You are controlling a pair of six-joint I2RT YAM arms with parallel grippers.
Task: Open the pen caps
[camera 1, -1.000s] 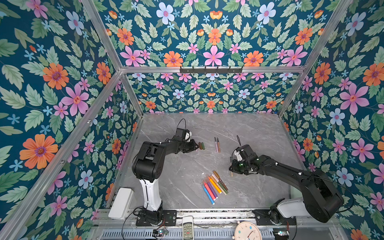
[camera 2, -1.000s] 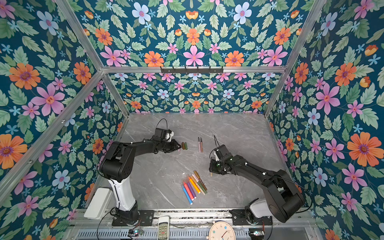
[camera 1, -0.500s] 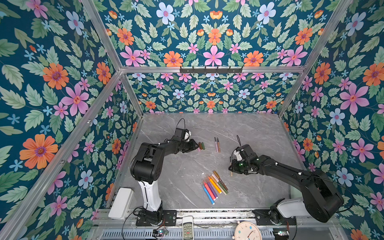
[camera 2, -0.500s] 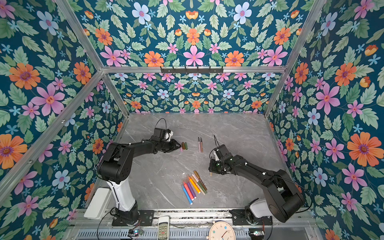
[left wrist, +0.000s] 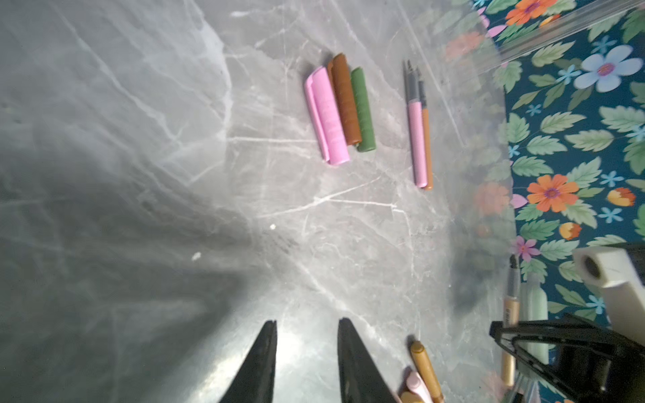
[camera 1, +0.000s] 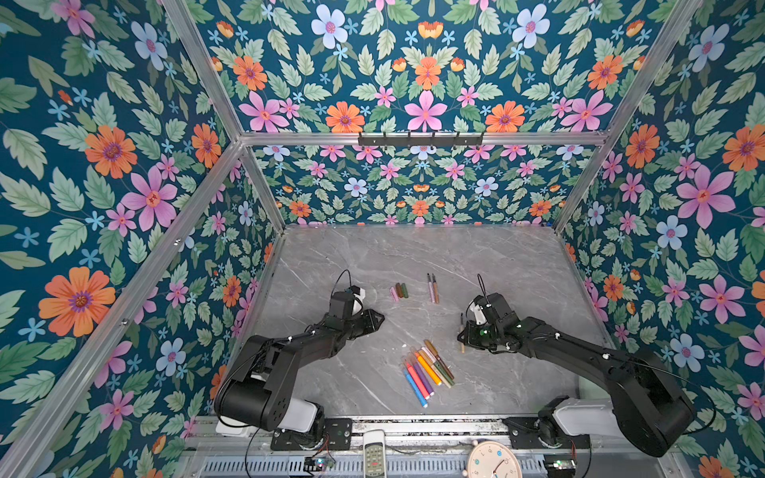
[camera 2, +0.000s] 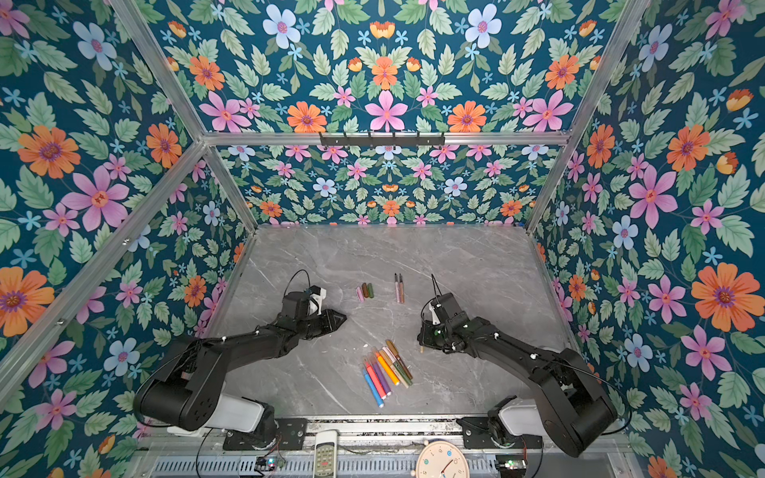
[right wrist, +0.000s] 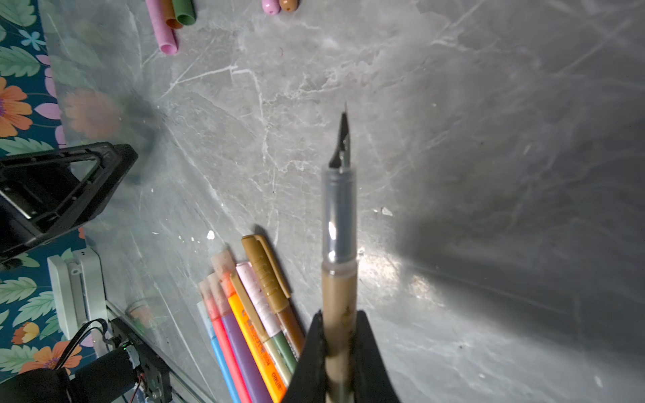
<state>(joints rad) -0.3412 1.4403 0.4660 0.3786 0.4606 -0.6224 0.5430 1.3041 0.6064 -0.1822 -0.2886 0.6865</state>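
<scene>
The right claw [right wrist: 340,317] is clenched on the barrel of a tan pen [right wrist: 338,244]. It grips low on the barrel, so the grey neck and dark pointed tip stick out bare ahead of the jaws, with no cap on. In a top view this pen [camera 1: 462,337] hangs at that claw, above the table [camera 1: 496,265] and near the capped pens. The left claw [left wrist: 307,322] is released. Its jaws stand parted with nothing between them, low over bare table.

Farther out, three loose caps lie side by side, touching: a pink cap [left wrist: 328,115], a brown cap [left wrist: 345,101] and a green cap [left wrist: 363,111]. Just beside them, but apart, two bare pens [left wrist: 419,139], one pink and one orange, lie against each other with their tips toward the back wall. Toward the front edge, a fan of capped pens [camera 1: 428,368] waits unopened.

The step in hand looks like laying the opened tan pen down with the bare pair. To do that well:
- Carry it across to the open side of the pair, away from the caps.
- Turn it so its tip points the same way as theirs.
- Lower it until the barrel is almost flat before letting go, so it settles instead of rolling.
- Keep the tip clear of the table and of the left claw, which is free to go for a capped pen.
</scene>
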